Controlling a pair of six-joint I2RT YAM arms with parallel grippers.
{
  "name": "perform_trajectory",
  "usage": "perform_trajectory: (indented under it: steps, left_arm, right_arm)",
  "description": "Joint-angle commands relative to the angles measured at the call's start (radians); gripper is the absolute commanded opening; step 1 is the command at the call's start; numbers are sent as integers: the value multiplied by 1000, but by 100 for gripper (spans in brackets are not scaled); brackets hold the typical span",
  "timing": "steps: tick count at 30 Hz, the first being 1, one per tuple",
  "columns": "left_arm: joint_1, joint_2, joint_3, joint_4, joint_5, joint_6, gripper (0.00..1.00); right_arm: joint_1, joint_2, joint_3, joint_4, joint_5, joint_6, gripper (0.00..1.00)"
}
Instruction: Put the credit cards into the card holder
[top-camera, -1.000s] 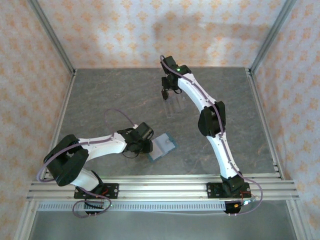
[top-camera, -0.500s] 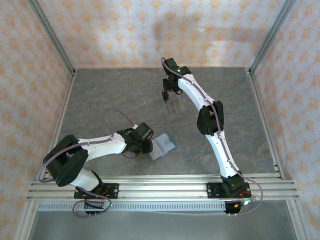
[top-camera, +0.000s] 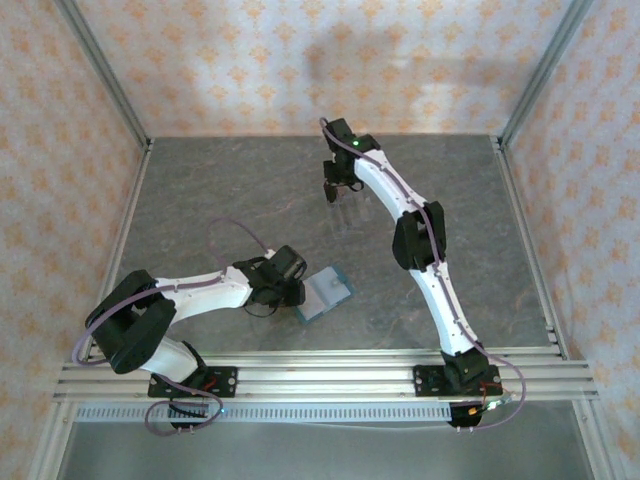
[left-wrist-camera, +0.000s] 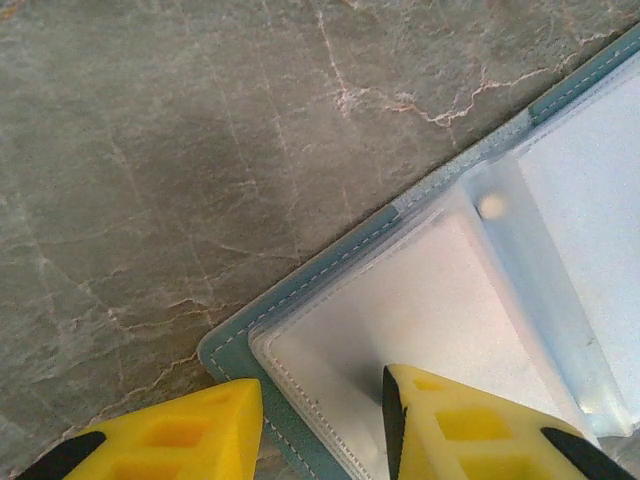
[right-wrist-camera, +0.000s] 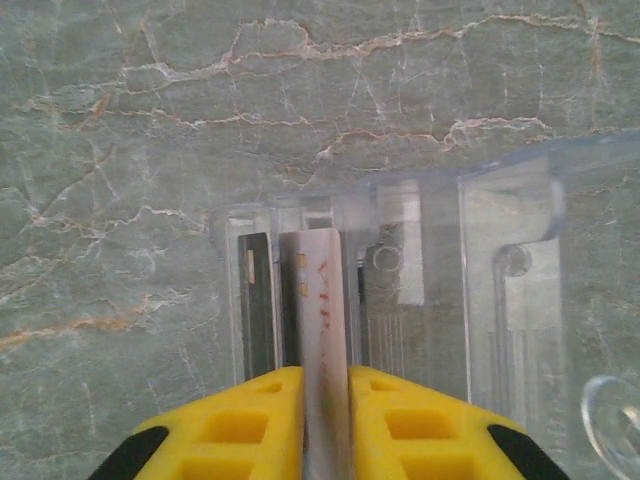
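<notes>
card holder (left-wrist-camera: 450, 300), flat stitched teal

This was a robotics lab test cell, not a lived-in room. A grey, stone-patterned tabletop (top-camera: 230, 190) was boxed in by bare aluminium posts (top-camera: 100, 70) rising from its corners. Flat panels (top-camera: 300, 60) printed with a repeating orange motif stood behind it and to either side. Along its near edge ran slotted aluminium rails (top-camera: 330, 372), to which a white-and-black left arm (top-camera: 200, 288) and right arm (top-camera: 385, 185) were bolted. Loose purple cables (top-camera: 236, 221) trailed above its surface.
</notes>
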Motion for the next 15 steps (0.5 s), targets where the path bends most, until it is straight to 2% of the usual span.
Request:
perform_trajectory:
  steps: [1,15]
  left_arm:
    - [-5,6,-36,-35,-21,-10,37]
    - [-2,10,-42,-28,-20,-11,37]
  right_arm:
    - [16,26,12,-17,32,-34,17]
    - [15,-13,32,-1,26,-18,4]
